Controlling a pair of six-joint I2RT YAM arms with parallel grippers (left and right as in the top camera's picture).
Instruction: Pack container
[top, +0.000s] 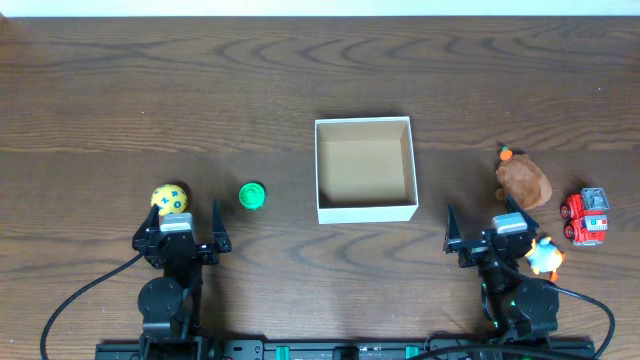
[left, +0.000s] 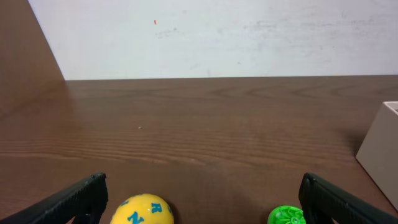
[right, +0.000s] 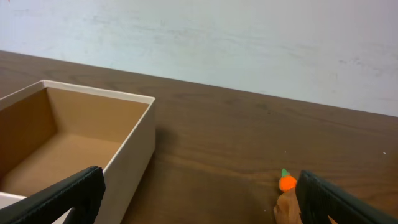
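On the table (top: 200, 100), the container (top: 366, 211) sits mouth-up, square to its edges.

Dark wood-grain table (top: 200, 90), plain white wall (left: 249, 37) behind.

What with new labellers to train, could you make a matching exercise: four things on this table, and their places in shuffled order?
Things:
1 yellow ball
2 green round toy
3 container
4 red toy truck

Places:
A in the middle, open and empty
B farthest to the robot's right
C by the left gripper
D between ball and container

Pairs: 1-C, 2-D, 3-A, 4-B
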